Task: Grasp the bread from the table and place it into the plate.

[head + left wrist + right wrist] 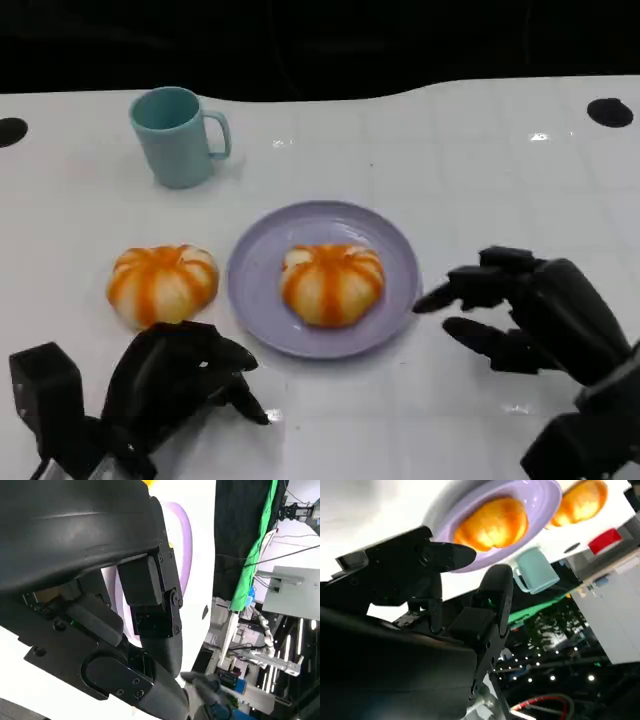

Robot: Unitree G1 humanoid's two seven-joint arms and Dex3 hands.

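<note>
Two orange-and-cream striped breads lay on the white counter (480, 170), and the lilac plate (258, 300) served as the anchor for everything else. One bread (332, 282) sat inside the plate, near its middle, dome upward with its stripes running out from the crown; it was nearly round, slightly wider across than deep, so no clear long axis or pointing direction could be told. The second bread (163, 284) rested on the bare counter just beside the plate's left rim, not touching it, also dome upward and much the same shape. A pale teal mug (178, 136) stood upright beyond the plate, toward the far left, its handle turned to the right.

Nearer the robot than the plate and to its left, the left hand (175, 380) hung low over the counter, its fingers (232, 355) curled loosely downward with nothing in them, close to the second bread but apart from it. To the right of the plate, the right hand (520, 310) hovered with its fingers (450, 295) spread and empty, their tips reaching toward the plate's right rim without touching it. From the right wrist view the plated bread (492, 525) showed just past those parted fingers.
</note>
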